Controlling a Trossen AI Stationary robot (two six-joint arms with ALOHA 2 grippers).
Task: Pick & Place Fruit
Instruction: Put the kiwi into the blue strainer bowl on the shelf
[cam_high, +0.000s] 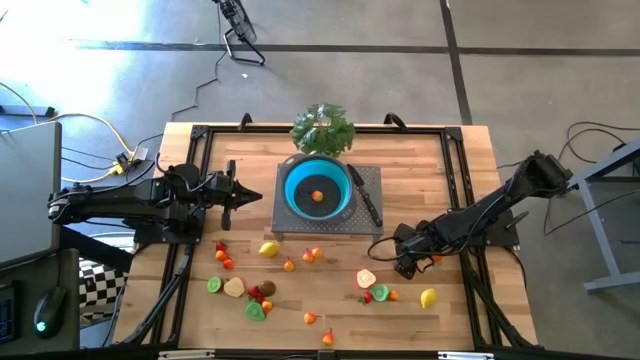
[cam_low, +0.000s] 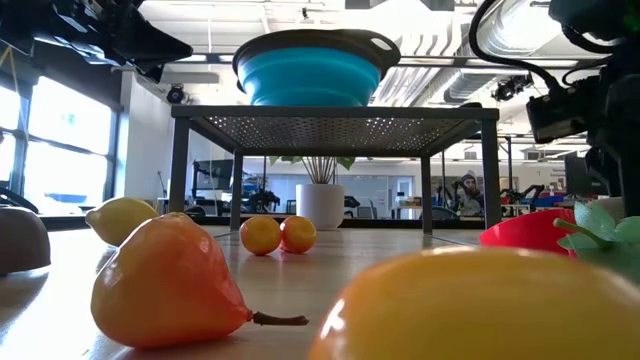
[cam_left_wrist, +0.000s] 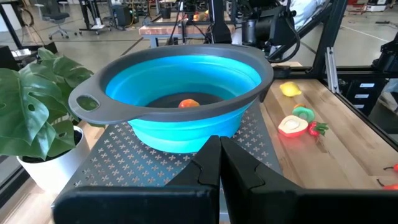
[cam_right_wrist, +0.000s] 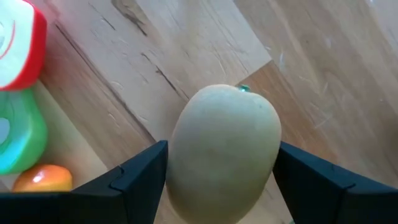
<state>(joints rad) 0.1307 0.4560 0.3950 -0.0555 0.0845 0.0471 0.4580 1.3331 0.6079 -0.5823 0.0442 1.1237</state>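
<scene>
Small toy fruits lie scattered over the near half of the wooden table. One orange fruit lies in the blue bowl, which stands on a grey perforated stand. My right gripper points down near the table's right side, open, its fingers close on either side of a pale yellow fruit lying on the wood. In the high view the gripper hides that fruit. My left gripper hovers shut and level, left of the bowl. My right gripper comes at the pale yellow fruit from above, one finger beside each of its two sides. No gap shows on either side, and I cannot tell whether the fingers touch it.
A black-handled knife lies on the stand right of the bowl. A leafy potted plant stands behind it. A red-and-cream slice, a green slice and a yellow lemon lie close to my right gripper. More fruit lies at near left.
</scene>
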